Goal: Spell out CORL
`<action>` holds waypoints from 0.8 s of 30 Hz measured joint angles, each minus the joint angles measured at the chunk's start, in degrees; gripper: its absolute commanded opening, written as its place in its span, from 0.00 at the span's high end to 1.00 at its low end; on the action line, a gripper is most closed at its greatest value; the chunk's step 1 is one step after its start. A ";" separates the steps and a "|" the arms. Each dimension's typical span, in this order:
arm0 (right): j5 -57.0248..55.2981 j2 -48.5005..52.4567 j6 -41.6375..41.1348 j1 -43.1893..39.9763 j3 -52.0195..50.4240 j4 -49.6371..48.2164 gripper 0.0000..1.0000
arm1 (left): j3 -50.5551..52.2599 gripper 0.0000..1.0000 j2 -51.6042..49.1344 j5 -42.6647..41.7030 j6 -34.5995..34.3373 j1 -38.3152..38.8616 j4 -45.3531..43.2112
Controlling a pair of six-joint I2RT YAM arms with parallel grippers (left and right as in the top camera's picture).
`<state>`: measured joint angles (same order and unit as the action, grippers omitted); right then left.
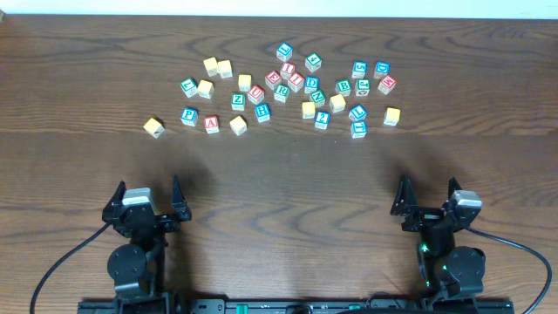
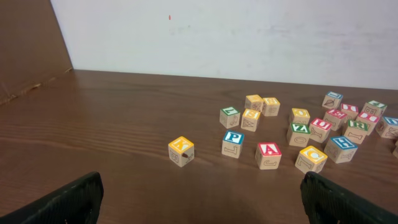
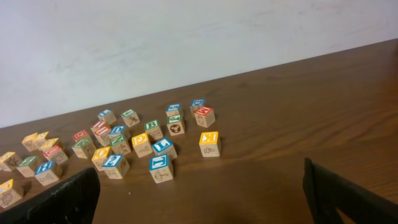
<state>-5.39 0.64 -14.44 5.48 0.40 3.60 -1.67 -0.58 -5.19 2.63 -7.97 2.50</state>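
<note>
Several wooden letter blocks with coloured faces lie scattered in a loose cluster [image 1: 288, 87] across the far half of the table. A lone yellow block [image 1: 154, 127] sits at the cluster's left end and shows in the left wrist view [image 2: 181, 150], with a blue P block [image 2: 233, 144] and a red A block [image 2: 268, 155] beside it. A yellow block [image 3: 209, 143] and a blue block [image 3: 160, 168] lie nearest in the right wrist view. My left gripper [image 1: 146, 187] [image 2: 202, 205] and right gripper [image 1: 428, 185] [image 3: 199, 199] are both open and empty, near the front edge, well short of the blocks.
The dark wooden table [image 1: 288, 174] has a bare band between the blocks and the grippers. A white wall [image 2: 249, 31] stands behind the table's far edge. Cables run from both grippers at the front.
</note>
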 measured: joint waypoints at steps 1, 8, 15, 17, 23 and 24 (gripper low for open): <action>0.00 0.00 0.00 0.00 0.00 0.00 0.01 | 0.00 0.00 0.00 0.00 0.00 0.00 0.00; 0.00 0.00 0.00 0.00 0.00 0.00 0.01 | 0.00 0.00 0.00 0.00 0.00 0.00 0.00; 0.00 0.00 0.00 0.00 0.00 0.00 0.01 | 0.00 0.00 0.00 0.00 0.00 0.00 0.00; 0.00 0.00 0.00 0.00 0.00 0.00 0.01 | 0.00 0.00 0.00 0.00 0.00 0.00 -0.02; 0.00 0.00 0.00 0.00 0.00 0.00 0.01 | 0.00 0.00 0.00 0.00 0.00 0.00 -0.22; 0.00 0.00 0.00 0.00 0.00 0.00 0.01 | 0.09 0.00 0.00 -0.31 -0.02 0.00 -0.52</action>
<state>-5.39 0.64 -14.44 5.48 0.40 3.60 -1.58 -0.58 -5.50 2.61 -7.97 1.98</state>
